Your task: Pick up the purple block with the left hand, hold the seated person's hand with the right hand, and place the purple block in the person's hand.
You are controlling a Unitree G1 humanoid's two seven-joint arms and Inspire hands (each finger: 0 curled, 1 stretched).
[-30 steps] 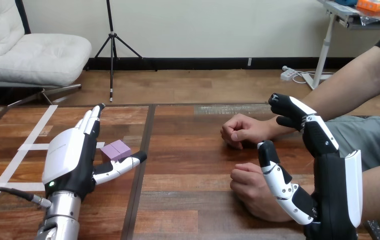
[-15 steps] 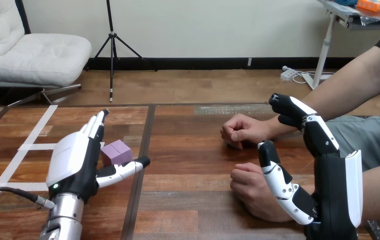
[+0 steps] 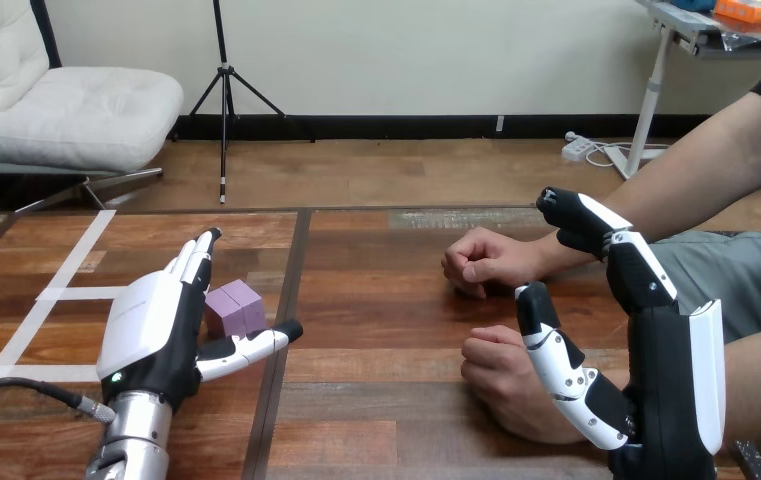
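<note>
The purple block [image 3: 235, 306] rests on the wooden table [image 3: 376, 300], left of centre. My left hand [image 3: 156, 335] stands on edge just left of the block, open, with straight fingers pointing away and the thumb reaching under the block's near side. On the right, my right hand [image 3: 646, 350] is raised and open, fingers and thumb spread. Its thumb lies over the person's near hand [image 3: 506, 385], a loose fist on the table; no fingers are curled round it. The person's far hand [image 3: 481, 260] is a fist resting further back.
White tape strips [image 3: 66, 270] mark the table's left part. A dark seam [image 3: 286, 330] runs front to back between the table's two boards, just right of the block. The person's forearms enter from the right edge.
My left hand has come down a little and shifted slightly to the right, beside the purple block; its thumb still reaches below the block. The right hand and the person's hands have stayed put.
</note>
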